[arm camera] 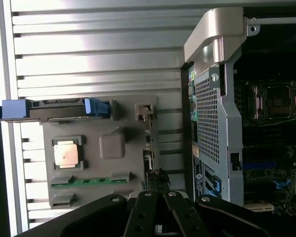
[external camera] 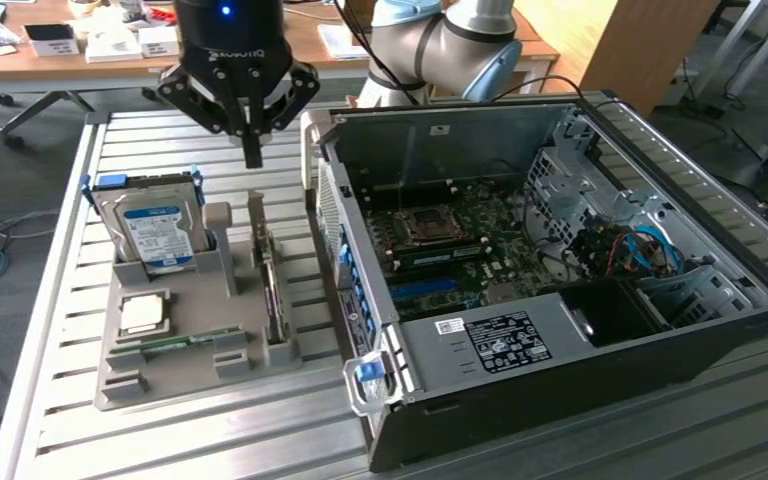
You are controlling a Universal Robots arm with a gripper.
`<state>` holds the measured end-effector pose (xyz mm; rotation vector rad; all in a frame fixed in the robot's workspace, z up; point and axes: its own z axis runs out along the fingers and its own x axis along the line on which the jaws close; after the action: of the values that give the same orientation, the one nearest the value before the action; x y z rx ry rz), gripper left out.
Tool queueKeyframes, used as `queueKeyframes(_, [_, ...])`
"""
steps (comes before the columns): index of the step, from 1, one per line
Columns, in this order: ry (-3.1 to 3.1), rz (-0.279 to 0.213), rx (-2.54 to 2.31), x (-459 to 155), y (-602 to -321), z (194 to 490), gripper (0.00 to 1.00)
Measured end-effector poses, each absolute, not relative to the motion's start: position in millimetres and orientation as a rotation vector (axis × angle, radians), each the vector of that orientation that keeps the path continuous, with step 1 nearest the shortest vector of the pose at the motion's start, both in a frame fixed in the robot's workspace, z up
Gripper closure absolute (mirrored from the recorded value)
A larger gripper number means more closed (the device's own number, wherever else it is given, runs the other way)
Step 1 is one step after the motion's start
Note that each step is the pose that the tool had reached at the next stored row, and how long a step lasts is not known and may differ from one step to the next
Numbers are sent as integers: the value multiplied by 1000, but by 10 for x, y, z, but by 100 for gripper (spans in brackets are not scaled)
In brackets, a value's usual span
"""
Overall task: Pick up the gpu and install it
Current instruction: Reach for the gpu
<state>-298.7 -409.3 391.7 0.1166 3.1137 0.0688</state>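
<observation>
The gpu (external camera: 268, 275) stands on its edge in a slot of the grey parts holder (external camera: 211, 300), on the side nearest the computer case; I see it as a thin card. My gripper (external camera: 252, 158) hangs above the far end of the holder, over the gpu's line, shut and holding nothing. In the wrist view the shut gripper (arm camera: 156, 185) points down at the gpu (arm camera: 148, 148), which shows edge-on along the holder (arm camera: 113, 148).
The open computer case (external camera: 704, 330) lies at the exterior view's right, motherboard (external camera: 451, 250) exposed. The holder also carries a blue-labelled hard drive (external camera: 155, 232), a processor (external camera: 143, 313) and a memory stick (external camera: 177, 342). All rest on a slatted metal table (external camera: 157, 440).
</observation>
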Motion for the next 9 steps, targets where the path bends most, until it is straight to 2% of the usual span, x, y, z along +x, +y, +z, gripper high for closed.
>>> queueKeyframes(9, [3114,69,117,-3011,-4179,3915,89])
